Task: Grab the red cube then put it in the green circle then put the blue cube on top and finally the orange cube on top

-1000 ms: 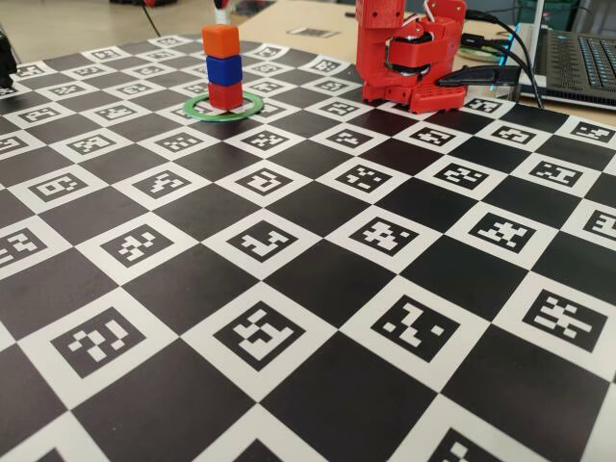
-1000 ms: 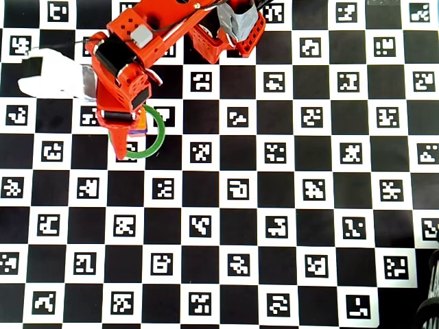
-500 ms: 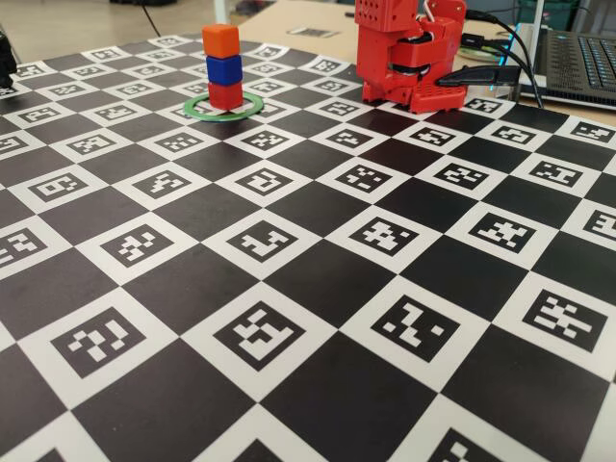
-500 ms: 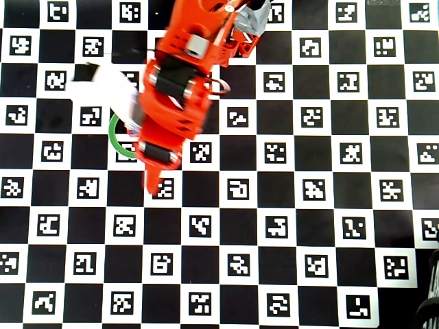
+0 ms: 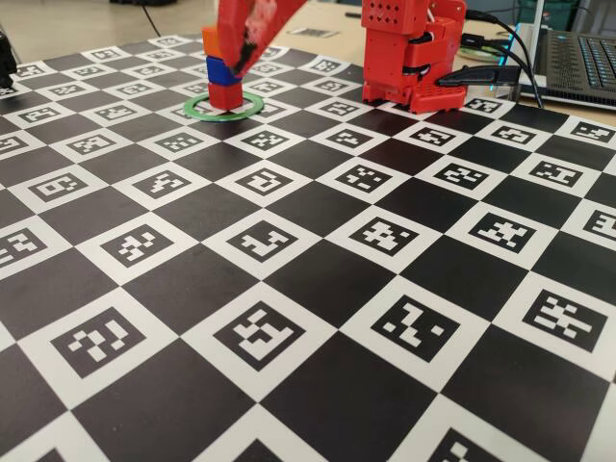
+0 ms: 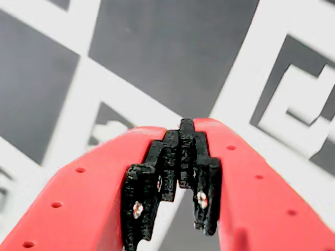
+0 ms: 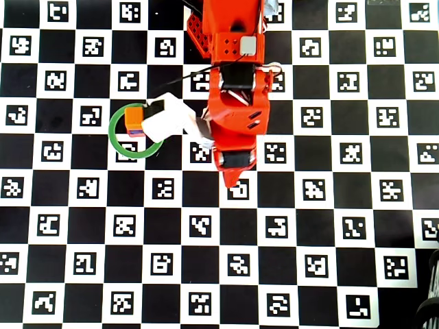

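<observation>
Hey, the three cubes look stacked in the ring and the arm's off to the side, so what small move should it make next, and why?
Probably just retreat toward its base and stop. In the fixed view the orange cube sits on the blue cube, which sits on the red cube inside the green circle. The gripper is shut on nothing over the board, so no grasp seems left.

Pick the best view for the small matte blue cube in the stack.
The fixed view: the small matte blue cube shows between orange and red, partly behind the arm. The overhead view hides it under the orange cube. The wrist view shows only board.
</observation>
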Controlling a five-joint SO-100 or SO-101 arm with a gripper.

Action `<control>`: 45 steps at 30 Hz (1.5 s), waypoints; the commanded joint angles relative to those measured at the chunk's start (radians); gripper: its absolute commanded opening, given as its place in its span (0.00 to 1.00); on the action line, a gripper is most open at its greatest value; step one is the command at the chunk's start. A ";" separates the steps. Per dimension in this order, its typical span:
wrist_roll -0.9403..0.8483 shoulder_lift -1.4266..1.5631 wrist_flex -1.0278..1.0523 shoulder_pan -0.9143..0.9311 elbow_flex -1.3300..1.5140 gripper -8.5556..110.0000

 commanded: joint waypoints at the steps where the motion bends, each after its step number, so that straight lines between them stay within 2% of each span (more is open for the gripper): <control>1: -0.175 0.115 -0.087 0.009 0.044 0.02; 5: -0.385 0.187 -0.074 0.011 0.137 0.02; 10: -0.522 0.273 0.029 -0.031 0.236 0.02; 24: -0.552 0.623 0.156 -0.046 0.531 0.02; 32: -0.578 0.851 0.327 -0.061 0.623 0.02; 45: -0.884 1.097 0.650 -0.063 0.675 0.02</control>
